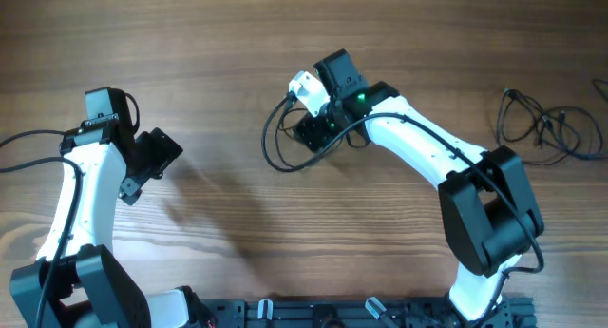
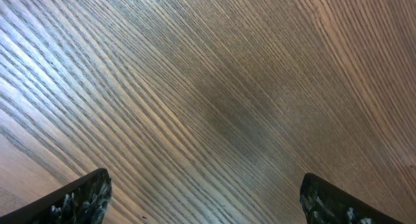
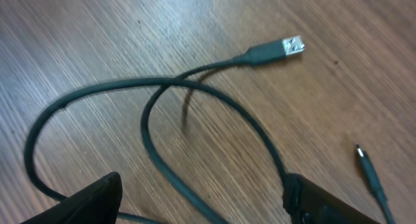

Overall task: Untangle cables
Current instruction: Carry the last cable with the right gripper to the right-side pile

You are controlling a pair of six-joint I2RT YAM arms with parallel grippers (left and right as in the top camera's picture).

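One dark-green cable [image 1: 275, 155] lies in a loose loop on the table at the centre. In the right wrist view this cable [image 3: 156, 139] crosses over itself, and its USB plug [image 3: 286, 47] rests on the wood. A second small plug [image 3: 368, 167] lies at the right. My right gripper [image 1: 310, 128] is open just above this loop, and cable strands run between its fingers [image 3: 203, 188] without being clamped. A second tangle of thin cables [image 1: 546, 128] lies at the far right. My left gripper [image 1: 150, 164] is open and empty [image 2: 205, 188] over bare wood.
The wooden table [image 1: 218, 43] fills all views. The robot's own thicker black cable [image 1: 28, 143] trails off the left edge. The arm bases and a black rail [image 1: 380, 314] stand at the front edge.
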